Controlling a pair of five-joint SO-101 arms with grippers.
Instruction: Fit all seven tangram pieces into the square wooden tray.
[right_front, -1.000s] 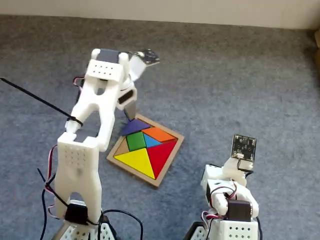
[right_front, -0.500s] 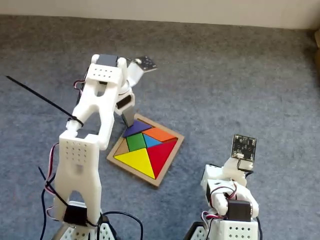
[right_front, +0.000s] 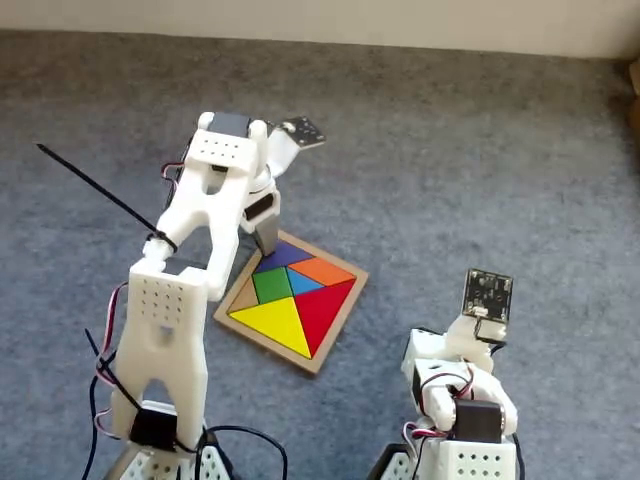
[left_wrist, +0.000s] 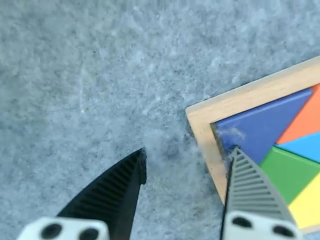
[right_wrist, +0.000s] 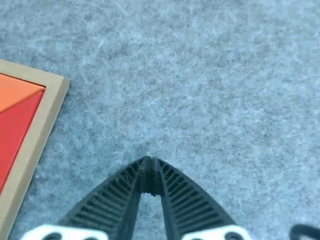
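High view: the square wooden tray (right_front: 343, 322) lies mid-worktop (right_front: 480, 150) between the two arms, with coloured tangram pieces (right_front: 272, 318) lying flat inside it. The left end effector (right_front: 265, 236) hangs at the tray's far corner.

Left wrist view: the left end effector (left_wrist: 188, 152) is spread wide and empty. One finger's tip is on the blue piece (left_wrist: 260, 127) just inside the rim, the other over bare worktop.

Right wrist view: the right end effector (right_wrist: 150, 162) is pinched together and empty above the worktop, near a tray corner.
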